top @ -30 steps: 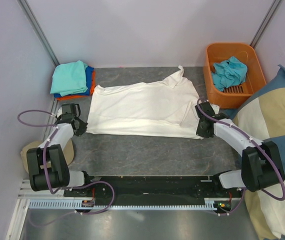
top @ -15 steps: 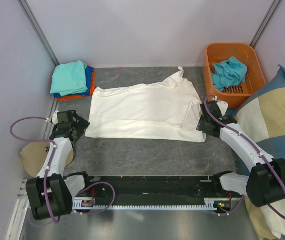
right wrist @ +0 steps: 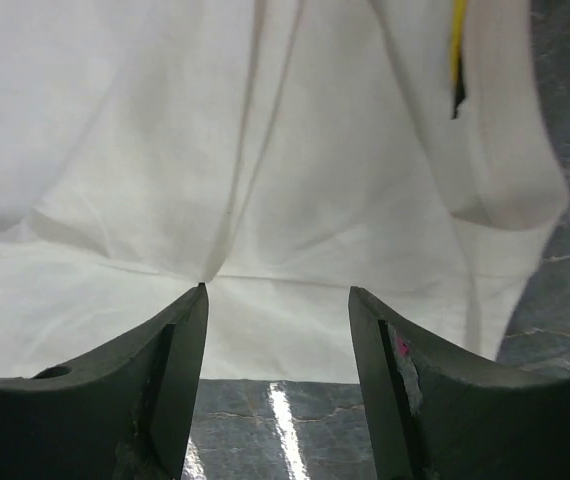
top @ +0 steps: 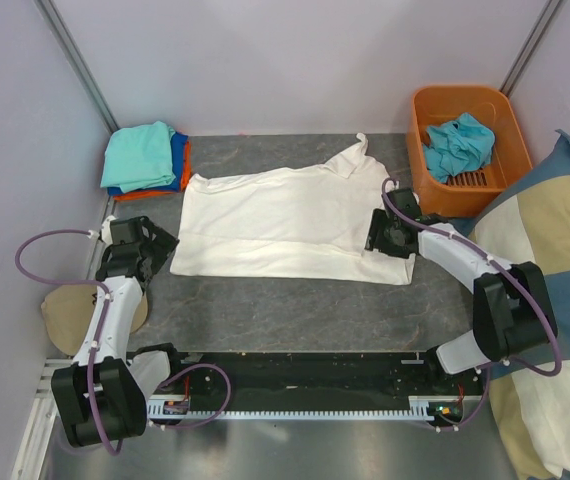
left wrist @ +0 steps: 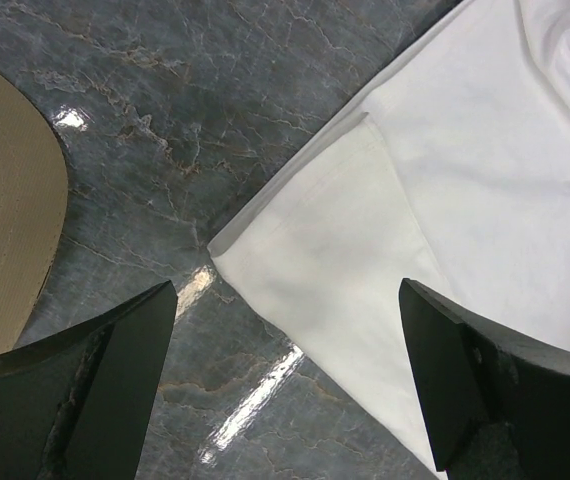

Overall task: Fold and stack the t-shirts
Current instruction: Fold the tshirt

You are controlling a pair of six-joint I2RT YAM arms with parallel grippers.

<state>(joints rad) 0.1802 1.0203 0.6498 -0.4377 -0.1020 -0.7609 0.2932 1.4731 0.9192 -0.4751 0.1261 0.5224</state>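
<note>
Left gripper (top: 153, 244), jaws wide apart, hangs over the glossy grey marbled table (top: 265, 310) just left of the soft white t-shirt (top: 285, 215), which lies flat and creased mid-table. Right gripper (top: 381, 238), jaws partly apart, is over the shirt's right side. Both were shut a second ago, and the right has since shifted left.

A bare strip of grey table (top: 295, 310) runs across the lower middle of the top view, between the white t-shirt (top: 275, 220) and the arm bases (top: 295, 380). The folded tees (top: 145, 158) block the upper left, the orange basket (top: 455, 202) the upper right, the striped cushion (top: 555, 240) the right edge, the tan cap (top: 60, 312) the lower left
</note>
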